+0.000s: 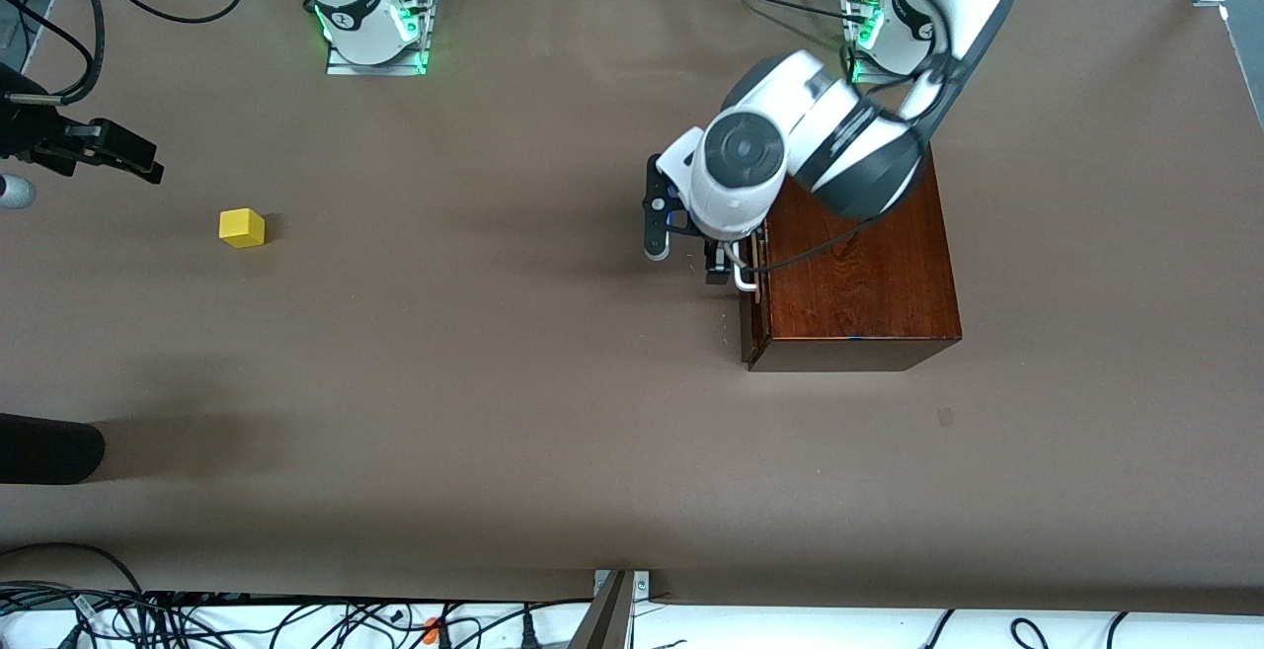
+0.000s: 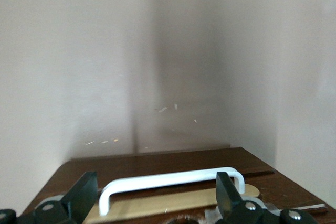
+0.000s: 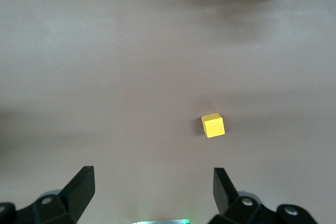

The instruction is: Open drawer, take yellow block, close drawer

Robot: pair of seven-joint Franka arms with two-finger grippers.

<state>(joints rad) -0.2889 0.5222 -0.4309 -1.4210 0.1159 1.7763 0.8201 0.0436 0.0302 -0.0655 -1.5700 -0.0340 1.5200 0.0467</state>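
The left pincer [image 1: 726,259] sits at the drawer [image 1: 755,308] front, fingers spread wide either side of the white handle [image 2: 168,184] without gripping it. The drawer is nearly shut. The yellow block [image 1: 242,228] lies on the tabletop [image 1: 494,382] toward the right arm's end. The right pincer [image 3: 152,192] hangs wide open above the tabletop near it.

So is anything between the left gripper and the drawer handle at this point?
Nothing visible. The left gripper sits right at the drawer's white handle, open fingers either side of the bar, with no object between them. The yellow block lies on the table toward the right arm's end.
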